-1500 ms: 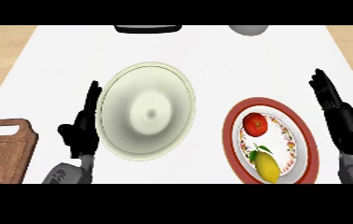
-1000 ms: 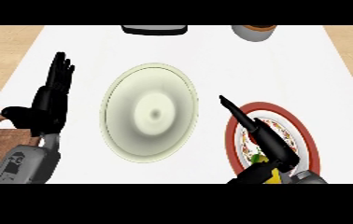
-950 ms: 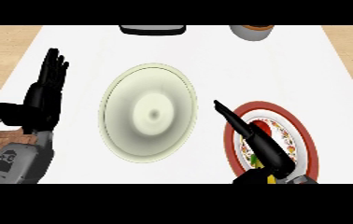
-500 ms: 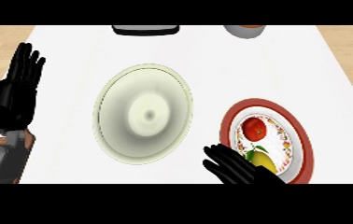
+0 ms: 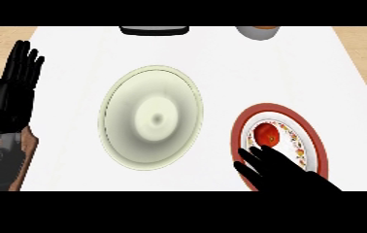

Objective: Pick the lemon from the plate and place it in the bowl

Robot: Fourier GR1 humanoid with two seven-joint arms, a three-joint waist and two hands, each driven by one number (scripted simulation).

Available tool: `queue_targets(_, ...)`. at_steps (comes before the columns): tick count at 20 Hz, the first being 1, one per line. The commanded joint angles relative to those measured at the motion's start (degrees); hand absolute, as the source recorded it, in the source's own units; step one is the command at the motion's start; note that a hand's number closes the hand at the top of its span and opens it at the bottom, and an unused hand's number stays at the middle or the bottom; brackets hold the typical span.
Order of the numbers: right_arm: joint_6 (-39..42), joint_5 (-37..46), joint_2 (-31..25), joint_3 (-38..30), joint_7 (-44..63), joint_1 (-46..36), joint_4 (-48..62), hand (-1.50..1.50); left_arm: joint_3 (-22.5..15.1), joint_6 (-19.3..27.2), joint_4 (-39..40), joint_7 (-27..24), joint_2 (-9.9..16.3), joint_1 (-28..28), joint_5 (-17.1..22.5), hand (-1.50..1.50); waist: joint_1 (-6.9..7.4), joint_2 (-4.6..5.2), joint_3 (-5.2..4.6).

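Note:
A pale green bowl (image 5: 118, 96) sits in the middle of the white counter. To its right lies a red-rimmed plate (image 5: 316, 136) with a red tomato (image 5: 267, 134) on its inner part. My right hand (image 5: 288, 174) comes in from the lower edge and lies over the plate's near half, its fingers spread and pointing up-left just below the tomato. The lemon is hidden under this hand. My left hand (image 5: 19, 90) rests open at the left edge, fingers up, well away from the bowl.
A black object (image 5: 154, 29) and a grey vessel (image 5: 257, 31) stand at the counter's far edge. A strip of brown board (image 5: 28, 147) shows at the lower left beside my left forearm.
My right hand has moved up and to the right over the plate's near half, and it now covers the lemon that showed before. The left hand has barely moved.

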Motion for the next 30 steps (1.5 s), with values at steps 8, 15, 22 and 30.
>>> queue_targets(8,26.8,-20.9,-6.6,-5.2,18.8,-10.6,-1.6,-1.50,1.2,-0.1,3.0,-0.5,-1.7,-3.0,-1.3,0.00,0.07,0.36,0.13)
queue_targets(15,29.0,-27.3,-2.9,-5.5,27.2,-14.6,0.9,-1.50,3.2,-2.4,-0.7,3.6,0.0,-1.9,-1.9,0.00,0.15,0.13,0.22)
queue_targets(22,28.1,-13.9,2.1,0.1,19.6,-12.8,9.9,-1.50,4.3,-3.8,2.1,-0.3,-3.6,-1.5,-3.1,0.00,0.01,0.22,0.30)
queue_targets(30,25.8,-0.9,2.1,-0.4,8.8,-6.1,14.2,-1.50,7.8,-7.3,-0.9,1.1,-3.1,1.5,-2.3,0.00,-0.02,0.15,0.34)
